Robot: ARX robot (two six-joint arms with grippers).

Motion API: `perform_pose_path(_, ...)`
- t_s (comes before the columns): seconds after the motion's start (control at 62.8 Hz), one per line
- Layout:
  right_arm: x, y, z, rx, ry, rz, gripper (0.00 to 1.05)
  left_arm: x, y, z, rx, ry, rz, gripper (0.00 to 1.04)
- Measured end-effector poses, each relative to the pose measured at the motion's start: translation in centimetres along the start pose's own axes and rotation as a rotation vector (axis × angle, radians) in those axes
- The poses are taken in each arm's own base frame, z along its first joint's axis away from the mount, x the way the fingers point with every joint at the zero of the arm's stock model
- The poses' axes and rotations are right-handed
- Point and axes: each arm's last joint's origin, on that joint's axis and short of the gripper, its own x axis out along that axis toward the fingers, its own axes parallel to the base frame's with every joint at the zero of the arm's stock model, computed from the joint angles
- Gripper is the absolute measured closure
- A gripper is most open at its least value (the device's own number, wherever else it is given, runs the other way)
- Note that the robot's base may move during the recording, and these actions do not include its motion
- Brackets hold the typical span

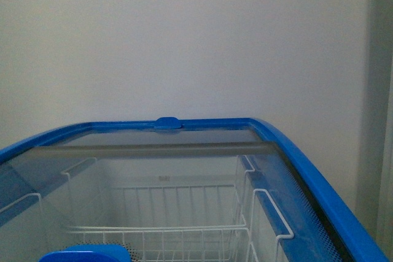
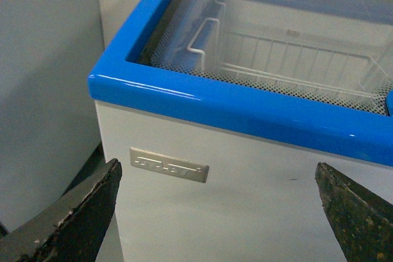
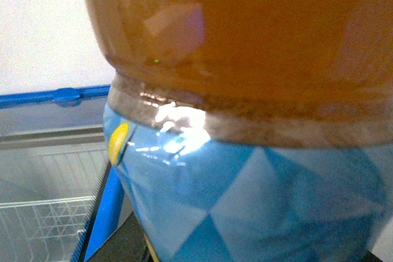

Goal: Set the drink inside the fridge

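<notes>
The fridge stands against a pale wall, its blue rim framing a glass lid over white wire baskets. The left claw hangs wide open and empty before the fridge's white front wall, near a metal nameplate. The drink fills the right wrist view, amber liquid above a blue label, with the fridge's rim and baskets behind it. The right claw grips it.

a plain white wall fills the background, matt and evenly lit. at the far right a grey upright panel stands against it (edges blurred) – a flat grey surface shows in the left wrist view.
</notes>
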Motion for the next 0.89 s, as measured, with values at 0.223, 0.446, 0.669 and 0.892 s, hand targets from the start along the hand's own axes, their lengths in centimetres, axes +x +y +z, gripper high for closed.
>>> perform_pose_path(0.223,0.0,0.0,0.0,0.0,0.0,0.002,0.69,4.0,-1.3,4.5,0.182,-0.141,-0.218,0.08)
perform_pose_path(0.446,0.0,0.0,0.0,0.0,0.0,0.002,0.69,8.8,-4.5,8.7,0.518,-0.231,-0.524,0.08)
perform_pose_path(0.669,0.0,0.0,0.0,0.0,0.0,0.002,0.69,10.9,-7.3,10.2,0.741,-0.224,-0.777,0.08)
perform_pose_path(0.892,0.0,0.0,0.0,0.0,0.0,0.002,0.69,12.4,-7.7,9.7,0.903,-0.127,-0.9,0.08)
